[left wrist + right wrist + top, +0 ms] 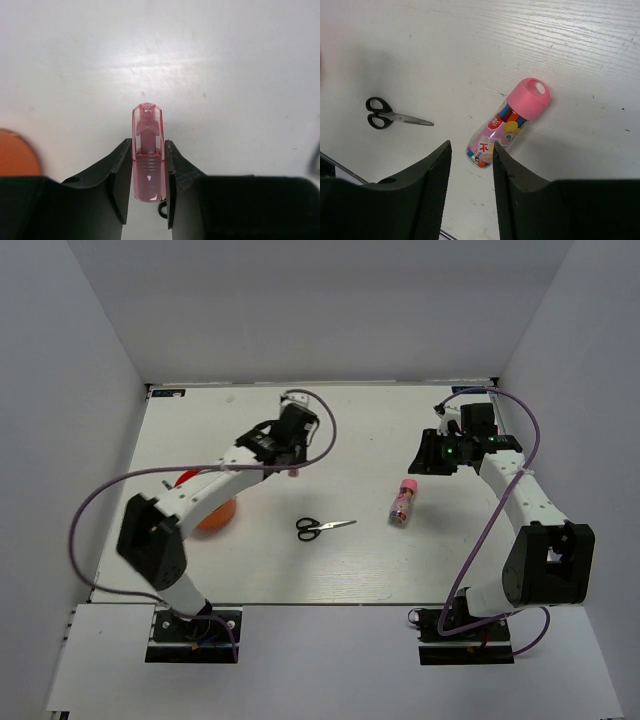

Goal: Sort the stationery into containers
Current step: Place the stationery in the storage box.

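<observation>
4 things lie on the white table [350, 440]: closed black-handled scissors [322, 527] near the middle, blades toward the right edge; a pink-capped tube [402, 502] on its side, further right; an orange-red cup [220, 516] toward the left edge, partly hidden; a red, green-tipped thing by the cup.

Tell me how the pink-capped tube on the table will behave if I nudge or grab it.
The pink-capped tube lies on its side and looks round, so a sideways nudge would probably roll it. Its glossy plastic wall may be slippery to grip. It looks packed with coloured sticks, so likely stiff.
</observation>
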Motion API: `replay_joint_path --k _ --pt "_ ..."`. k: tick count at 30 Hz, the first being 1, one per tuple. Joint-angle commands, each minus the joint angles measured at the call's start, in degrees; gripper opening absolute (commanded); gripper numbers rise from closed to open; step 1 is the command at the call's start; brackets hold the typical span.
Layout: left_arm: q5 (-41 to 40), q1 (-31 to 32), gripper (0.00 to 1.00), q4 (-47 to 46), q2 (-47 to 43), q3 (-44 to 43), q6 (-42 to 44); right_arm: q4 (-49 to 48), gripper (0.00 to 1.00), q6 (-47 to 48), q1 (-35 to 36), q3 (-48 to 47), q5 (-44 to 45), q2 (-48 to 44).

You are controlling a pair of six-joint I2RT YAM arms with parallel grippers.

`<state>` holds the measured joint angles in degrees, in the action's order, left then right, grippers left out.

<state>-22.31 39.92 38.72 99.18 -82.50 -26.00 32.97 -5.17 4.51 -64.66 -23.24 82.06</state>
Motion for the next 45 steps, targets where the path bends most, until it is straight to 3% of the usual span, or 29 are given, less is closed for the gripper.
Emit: replay_joint_path --k 1,5,9,10,13,14,22,45 --pt "-6.78 -2.47 0.01 -5.83 -11.01 5.23 6.30 -0.63 0.42 0.69 -0.21 0.68 -2.51 -1.12" --pt "-8.11 -9.57 0.00 -12.87 -20.75 14.90 10.08 -0.98 0.42 1.74 -0.12 1.03 -4.26 -1.03" --pt "-7.06 -16.18 0.00 -16.57 -23.50 19.47 13.42 -1.16 0.37 4.81 -0.21 1.47 -9.87 -0.94" --pt "-7.05 -16.89 0.00 -17.53 -23.85 21.48 14.30 -1.42 0.33 7.43 -0.21 2.08 -15.11 -0.85" --pt "-6.17 -19.70 0.00 -22.80 -25.17 24.74 16.94 -0.89 0.03 12.62 -0.47 2.78 -24.69 -0.76" --pt "-6.08 -20.14 0.00 -24.90 -25.08 25.10 17.73 -0.80 0.00 13.16 -0.38 2.88 -26.22 -0.68" --pt "-5.38 -24.80 0.00 -31.33 -22.28 28.35 19.23 2.45 0.00 19.67 -1.43 2.00 -38.09 1.70" --pt "-8.37 -26.65 0.00 -34.86 -20.43 34.86 17.56 2.80 0.00 19.58 -3.72 1.91 -41.09 2.49"
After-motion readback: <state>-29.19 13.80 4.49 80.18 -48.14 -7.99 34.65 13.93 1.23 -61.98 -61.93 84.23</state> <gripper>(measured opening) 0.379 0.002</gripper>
